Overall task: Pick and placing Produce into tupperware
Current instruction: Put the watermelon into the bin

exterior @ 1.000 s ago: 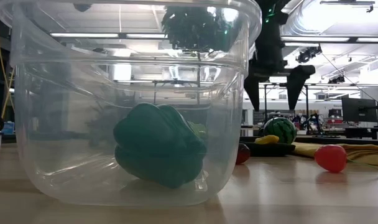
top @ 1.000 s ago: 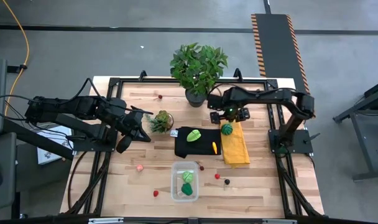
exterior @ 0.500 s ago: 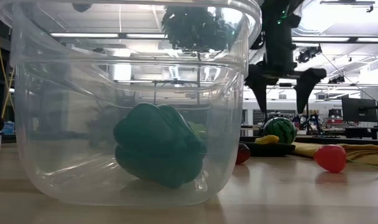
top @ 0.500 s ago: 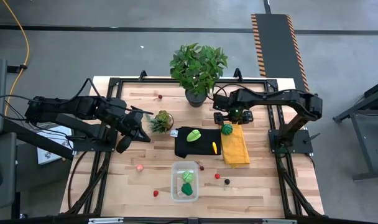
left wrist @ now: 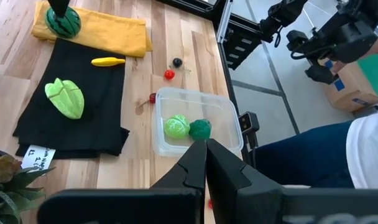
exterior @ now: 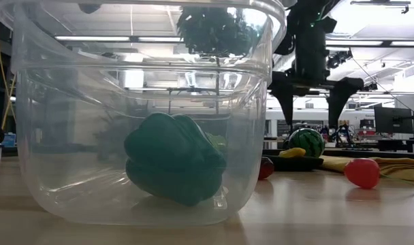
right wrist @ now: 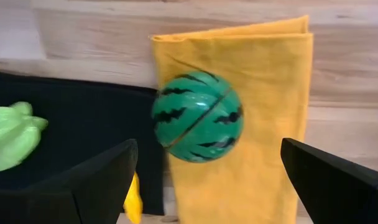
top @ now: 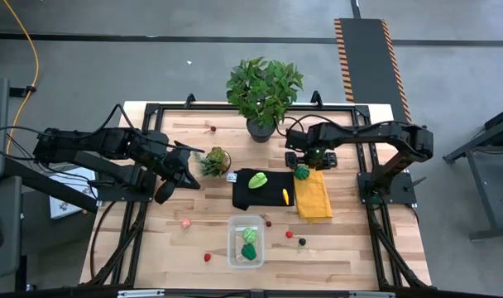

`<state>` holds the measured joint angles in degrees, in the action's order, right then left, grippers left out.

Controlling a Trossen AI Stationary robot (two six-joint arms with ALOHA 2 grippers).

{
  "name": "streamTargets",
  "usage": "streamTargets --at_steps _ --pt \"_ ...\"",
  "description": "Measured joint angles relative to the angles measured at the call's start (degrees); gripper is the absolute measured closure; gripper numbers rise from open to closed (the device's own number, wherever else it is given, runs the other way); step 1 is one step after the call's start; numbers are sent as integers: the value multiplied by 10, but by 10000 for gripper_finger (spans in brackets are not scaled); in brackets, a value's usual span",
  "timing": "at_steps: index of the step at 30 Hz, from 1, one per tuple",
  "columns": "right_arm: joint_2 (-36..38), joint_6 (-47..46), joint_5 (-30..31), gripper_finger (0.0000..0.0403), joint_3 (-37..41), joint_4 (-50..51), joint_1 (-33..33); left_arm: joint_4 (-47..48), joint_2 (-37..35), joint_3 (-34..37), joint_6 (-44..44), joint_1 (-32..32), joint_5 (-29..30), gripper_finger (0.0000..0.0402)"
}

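Since a second ago the right gripper (top: 310, 157) has barely moved, staying just above the toy watermelon (right wrist: 197, 117) — its two fingers (exterior: 282, 95) spread wide apart and hanging clear of the fruit, nothing between them. That striped green watermelon sits on the near-plant end of the folded yellow cloth (top: 314, 197), right at the edge of the black cloth (top: 253, 197). On the black cloth lie a lime-green leafy vegetable (top: 257, 179) and a small yellow piece (top: 285, 195). The clear tupperware (top: 246, 242) stands at the front of the table, just in front of the black cloth, with a dark green pepper (exterior: 173, 160) and a lime-green piece (left wrist: 176, 127) inside it. Loose on the wood around it are a red piece (top: 289, 233) and a dark one (top: 302, 242) on one side, and a pink one (top: 185, 222) and another red one (top: 207, 257) on the other. Off to the side the left gripper (top: 188, 166) waits beside the small potted succulent (top: 214, 160) — fingers (left wrist: 226, 168) pressed together, holding nothing.
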<state>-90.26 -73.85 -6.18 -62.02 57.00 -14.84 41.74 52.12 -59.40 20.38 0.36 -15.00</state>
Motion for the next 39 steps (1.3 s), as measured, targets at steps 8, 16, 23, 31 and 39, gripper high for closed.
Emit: streamTargets --at_steps 8,16,23,31,39 --pt "0 -31 -4 18 29 -54 7 0 0 0 0 0 0 401" --pt "-5 -33 -1 18 29 -60 5 0 0 0 0 0 0 401" --pt "-39 -29 -11 18 29 -82 5 3 0 0 0 0 0 401" --pt "-51 -27 -12 18 29 -80 4 4 0 0 0 0 0 401" --pt "-51 -24 -10 40 29 -80 1 4 0 0 -2 0 0 401"
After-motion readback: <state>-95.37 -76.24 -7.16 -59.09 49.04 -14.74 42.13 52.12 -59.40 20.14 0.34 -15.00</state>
